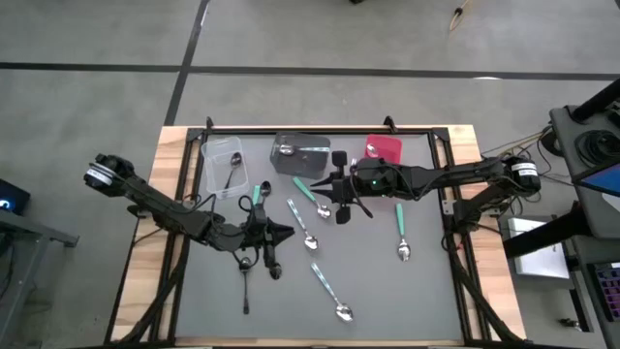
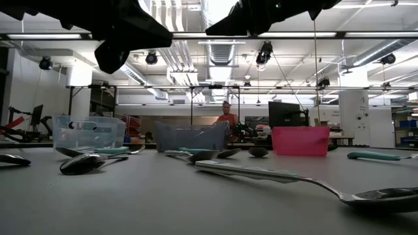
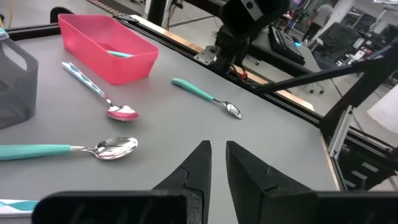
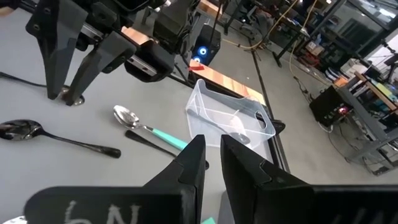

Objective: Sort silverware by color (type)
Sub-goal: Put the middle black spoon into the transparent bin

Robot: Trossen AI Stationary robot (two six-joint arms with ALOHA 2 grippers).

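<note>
Silverware lies scattered on the grey mat. Teal-handled spoons rest at mid-table (image 1: pixel 310 190), near the clear bin (image 1: pixel 257 194) and to the right (image 1: pixel 400 231). A silver spoon (image 1: pixel 302 225) lies at the centre, and black spoons (image 1: pixel 245 283) lie at the front left. My left gripper (image 1: pixel 287 233) hovers over the mat beside the black spoons, fingers together and empty (image 3: pixel 216 149). My right gripper (image 1: pixel 336 184) hangs in front of the dark grey bin, shut and empty as well (image 4: pixel 211 146).
Three bins line the back edge. The clear bin (image 1: pixel 225 165) holds a black spoon, the dark grey bin (image 1: pixel 298 155) a silver one, and the red bin (image 3: pixel 109 46) a teal-handled one. A spoon with a patterned handle (image 1: pixel 329 291) lies near the front. A person (image 2: pixel 226 117) stands far behind.
</note>
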